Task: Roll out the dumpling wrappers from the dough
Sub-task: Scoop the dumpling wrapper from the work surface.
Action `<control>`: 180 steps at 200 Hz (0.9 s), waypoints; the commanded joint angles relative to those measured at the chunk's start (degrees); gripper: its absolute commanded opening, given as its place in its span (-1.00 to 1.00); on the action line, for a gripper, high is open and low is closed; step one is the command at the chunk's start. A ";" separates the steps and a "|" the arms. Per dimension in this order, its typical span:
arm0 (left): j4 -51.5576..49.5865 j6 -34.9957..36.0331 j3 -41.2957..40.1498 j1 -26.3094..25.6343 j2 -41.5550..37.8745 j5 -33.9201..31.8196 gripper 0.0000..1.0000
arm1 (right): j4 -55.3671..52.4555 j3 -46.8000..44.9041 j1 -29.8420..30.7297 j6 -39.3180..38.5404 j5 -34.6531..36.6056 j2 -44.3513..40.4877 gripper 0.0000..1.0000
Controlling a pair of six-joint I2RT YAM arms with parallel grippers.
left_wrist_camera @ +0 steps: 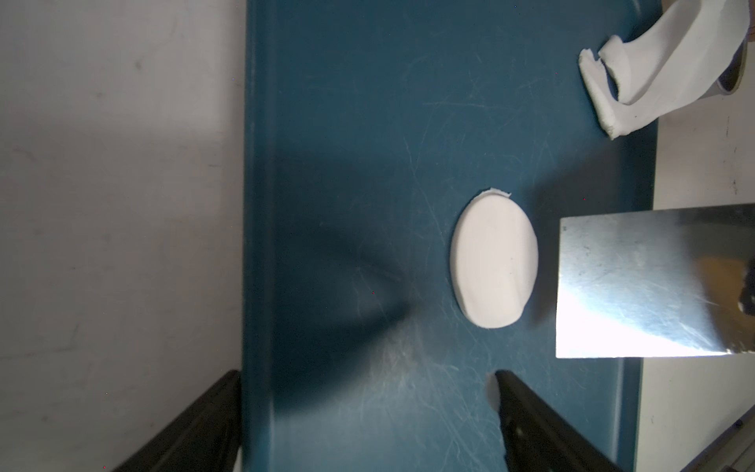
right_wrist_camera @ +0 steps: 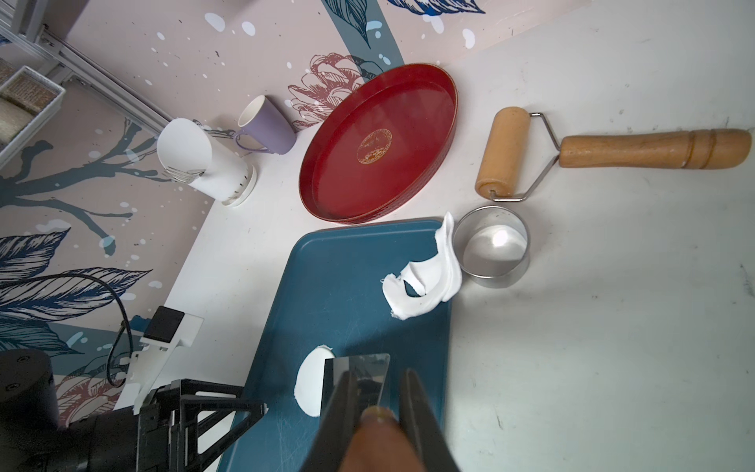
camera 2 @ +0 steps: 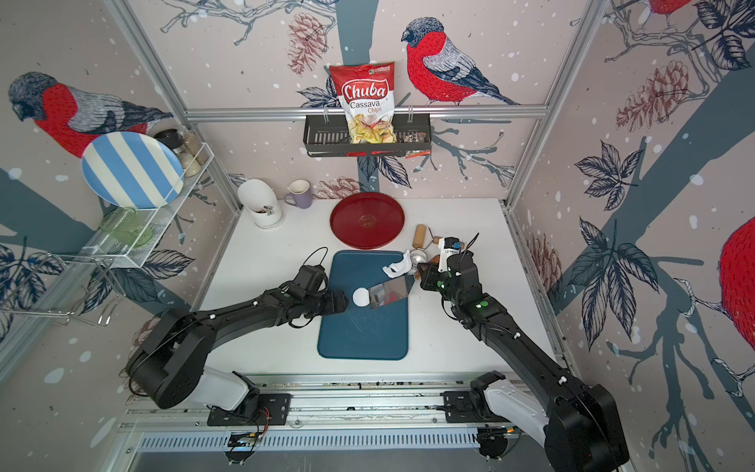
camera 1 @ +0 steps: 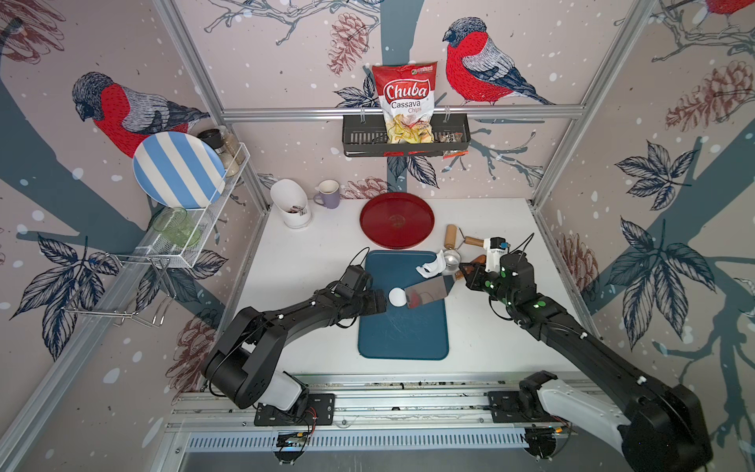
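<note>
Dumpling wrapper [camera 1: 397,296]: one round white disc, laid flat on the blue board [camera 1: 402,335], placed between the left gripper [camera 1: 380,303] and the scraper [camera 1: 429,292].
Left gripper: jaws spread wide, nothing held; the wrapper is seen just ahead of the fingertips, not between them.
Right gripper [right_wrist_camera: 378,386]: clamped on the scraper's wooden handle; the steel blade edge is set just beside the wrapper, contact not determinable.
Dough [camera 1: 431,263]: ragged scrap, lodged at the board's far corner, touching the steel ring [camera 1: 451,258].

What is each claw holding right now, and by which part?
The right claw grips the shiny flat steel scraper by its brown wooden handle; the left claw is open, holding nothing.
</note>
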 commanded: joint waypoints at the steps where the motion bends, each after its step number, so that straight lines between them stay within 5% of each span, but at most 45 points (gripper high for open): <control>1: 1.12 -0.42 0.03 -0.11 -0.27 -0.52 0.89 | 1.84 0.31 -0.40 0.32 0.52 -0.38 -1.00; 180: 1.11 -0.46 0.06 -0.12 -0.38 -0.58 0.89 | 1.84 -0.35 -1.17 -1.24 -1.41 3.30 -1.00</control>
